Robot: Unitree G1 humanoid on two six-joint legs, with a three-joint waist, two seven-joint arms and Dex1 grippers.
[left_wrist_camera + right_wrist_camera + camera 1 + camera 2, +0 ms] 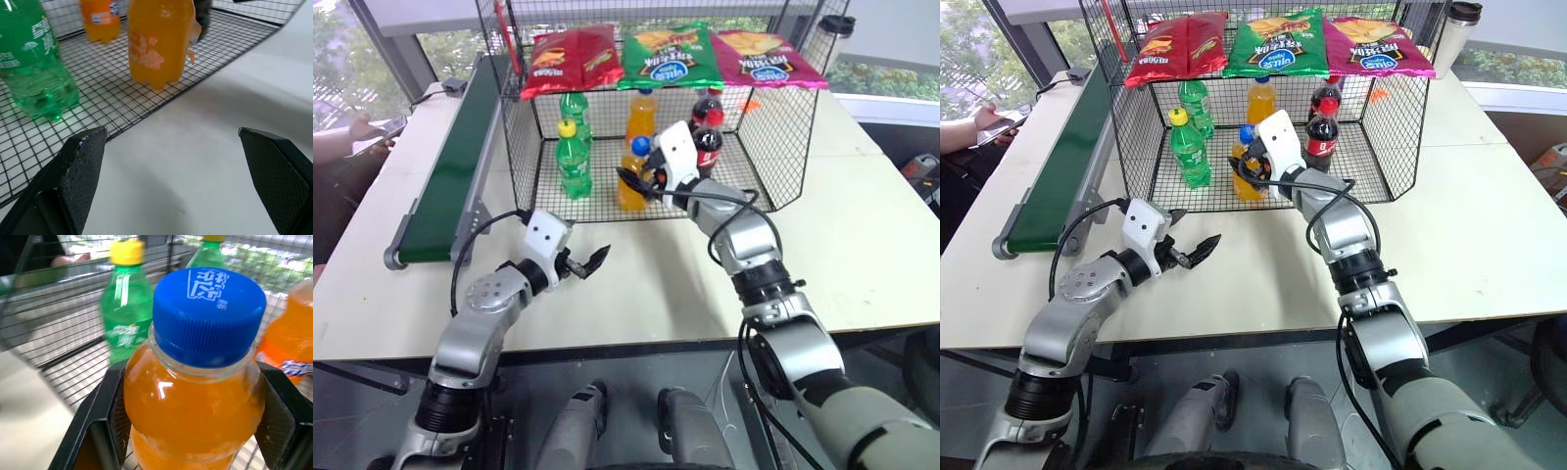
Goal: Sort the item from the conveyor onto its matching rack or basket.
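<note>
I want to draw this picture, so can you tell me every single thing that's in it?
Table: one, white, under everything.
Conveyor: one, dark green, table's left side.
Cage: one, black wire, table's middle.
Chip bags: three, red, green, pink, on cage top.
Green bottles: two, yellow caps, inside cage, left.
Orange bottles: two; one at the back, one held at the front edge.
Cola bottles: two, red caps, inside, right.
Cup: one, dark lid, far right.
Person's hand: far left.
Left gripper: black, open, over table.
Right gripper: black, shut on orange bottle.
</note>
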